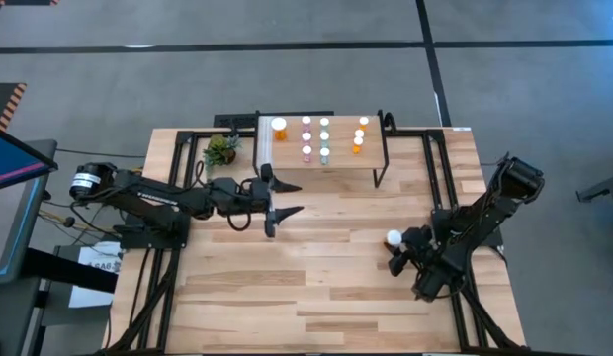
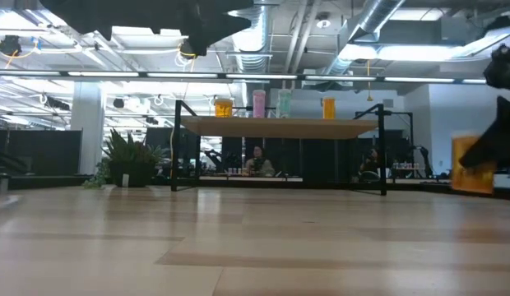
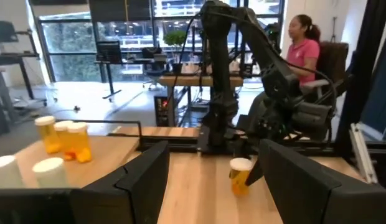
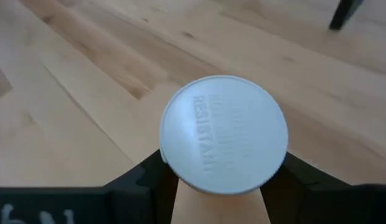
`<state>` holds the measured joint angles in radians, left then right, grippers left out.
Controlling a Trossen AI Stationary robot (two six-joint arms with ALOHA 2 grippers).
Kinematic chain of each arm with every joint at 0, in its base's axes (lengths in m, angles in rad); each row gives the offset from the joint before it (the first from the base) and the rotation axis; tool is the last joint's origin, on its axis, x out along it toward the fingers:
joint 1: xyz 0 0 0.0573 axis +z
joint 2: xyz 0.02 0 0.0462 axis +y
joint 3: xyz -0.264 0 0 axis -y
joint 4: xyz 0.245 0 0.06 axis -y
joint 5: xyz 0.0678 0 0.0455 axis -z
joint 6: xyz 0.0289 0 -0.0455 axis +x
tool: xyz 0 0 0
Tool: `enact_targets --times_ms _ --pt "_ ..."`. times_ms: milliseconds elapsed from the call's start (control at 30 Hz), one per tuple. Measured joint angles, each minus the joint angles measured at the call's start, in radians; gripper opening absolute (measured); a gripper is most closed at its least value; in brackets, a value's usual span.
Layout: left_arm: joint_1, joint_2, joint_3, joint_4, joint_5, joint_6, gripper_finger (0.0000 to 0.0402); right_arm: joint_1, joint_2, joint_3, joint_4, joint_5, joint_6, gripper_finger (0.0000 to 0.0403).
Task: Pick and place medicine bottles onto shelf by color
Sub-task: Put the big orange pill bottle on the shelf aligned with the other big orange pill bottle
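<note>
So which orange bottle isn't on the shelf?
The white-capped orange bottle in the right tool, over the table; all the others stand on the shelf.

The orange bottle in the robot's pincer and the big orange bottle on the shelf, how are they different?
The orange bottle sits between the right pincer's fingers, over the table; the big orange bottle stands free on the shelf. The held one has no neighbours; the shelf one stands near other bottles. Both are orange with white caps.
</note>
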<state>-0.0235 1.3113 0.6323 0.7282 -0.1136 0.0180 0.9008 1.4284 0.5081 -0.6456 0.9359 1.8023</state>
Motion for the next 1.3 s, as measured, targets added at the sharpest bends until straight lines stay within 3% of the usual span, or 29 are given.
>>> enact_targets --times_ms 200,500,667,900,1300 --pt "0.000 0.035 0.016 0.003 0.004 -0.031 0.0238 -0.058 0.000 0.058 0.028 0.041 -0.160 0.0199" --pt "-0.028 0.173 0.131 -0.071 0.055 -0.080 0.0240 -0.214 0.000 0.145 0.246 0.034 -0.696 0.0201" --pt "-0.054 0.241 0.195 -0.096 0.053 -0.080 0.0268 -0.264 0.000 0.157 0.349 0.032 -0.898 0.0202" --pt "-0.074 0.356 0.286 -0.113 0.056 -0.084 0.0318 -0.311 0.000 0.157 0.387 0.032 -0.981 0.0202" --pt "-0.089 0.464 0.417 -0.198 0.038 0.015 0.0325 -0.354 0.000 0.157 0.491 0.031 -1.108 0.0206"
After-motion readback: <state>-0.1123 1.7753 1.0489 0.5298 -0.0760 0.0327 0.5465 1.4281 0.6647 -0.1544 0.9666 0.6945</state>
